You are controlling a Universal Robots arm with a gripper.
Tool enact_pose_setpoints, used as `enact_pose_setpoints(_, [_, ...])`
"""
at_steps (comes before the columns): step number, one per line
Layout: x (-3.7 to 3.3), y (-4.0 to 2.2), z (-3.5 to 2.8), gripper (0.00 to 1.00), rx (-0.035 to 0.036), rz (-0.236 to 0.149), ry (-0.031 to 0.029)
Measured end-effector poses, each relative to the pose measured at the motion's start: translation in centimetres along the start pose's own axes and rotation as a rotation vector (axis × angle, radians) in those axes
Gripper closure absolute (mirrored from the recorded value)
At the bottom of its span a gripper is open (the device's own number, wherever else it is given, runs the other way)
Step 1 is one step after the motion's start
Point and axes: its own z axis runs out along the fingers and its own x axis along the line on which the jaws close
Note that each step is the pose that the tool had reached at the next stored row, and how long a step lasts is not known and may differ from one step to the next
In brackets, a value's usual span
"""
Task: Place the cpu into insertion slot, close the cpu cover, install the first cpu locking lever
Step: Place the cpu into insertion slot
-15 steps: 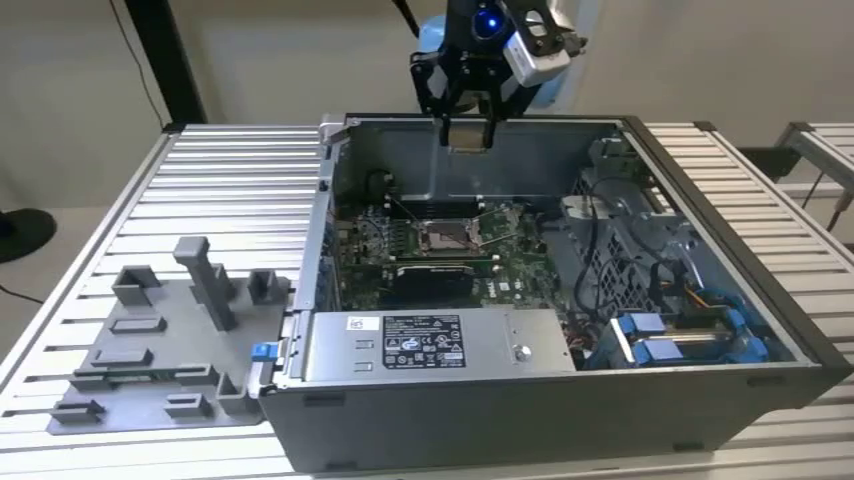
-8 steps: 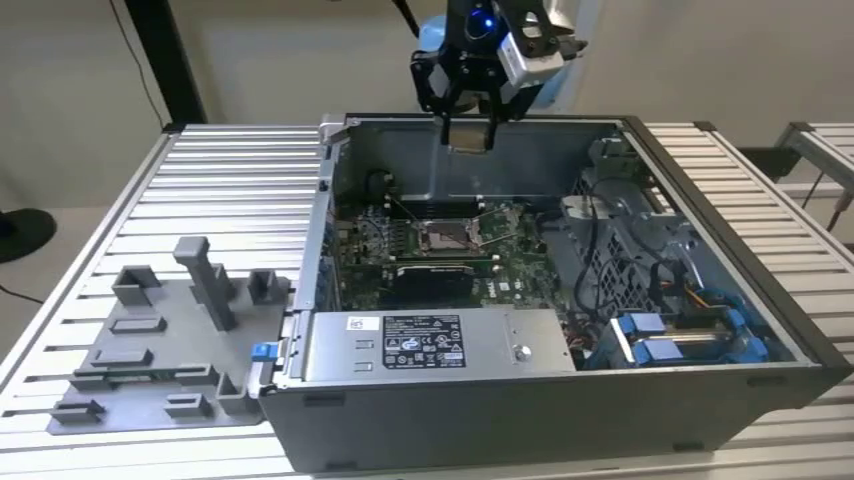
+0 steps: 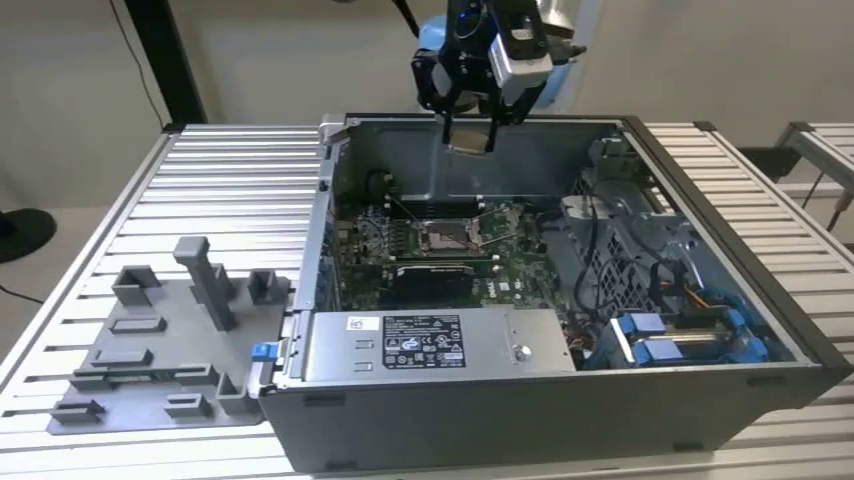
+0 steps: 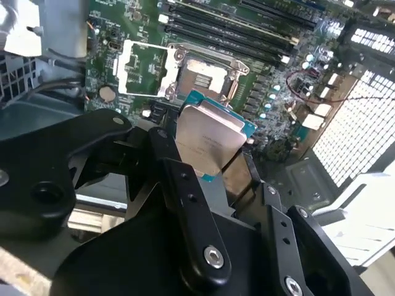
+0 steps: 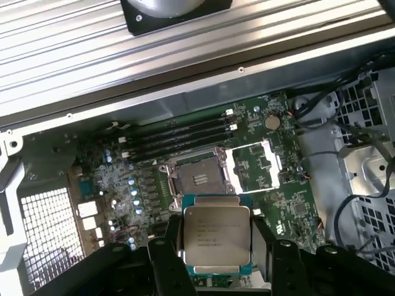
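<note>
In the exterior view the arm [image 3: 441, 40] is cut off by the upper edge of the frame. The cpu [image 3: 467, 140] below it is too small to tell its face. In the second wrist view the fingers [image 4: 185, 197] hide one corner of the cpu.

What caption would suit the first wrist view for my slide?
Gripper holds the cpu over the motherboard, insertion slot uncovered, cpu cover lying open beside it.

Silvery, teal-edged cpu [image 5: 216, 233]; green circuit board [image 5: 301, 202]
</note>
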Motion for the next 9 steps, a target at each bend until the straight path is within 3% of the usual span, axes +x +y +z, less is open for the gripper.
enact_pose_setpoints(4, [0.0,-0.01,0.09,1.0,-0.0014,0.069,-0.0062])
enact_pose_setpoints(9, [-0.01,-0.02,0.23,1.0,-0.0025,0.128,-0.0114])
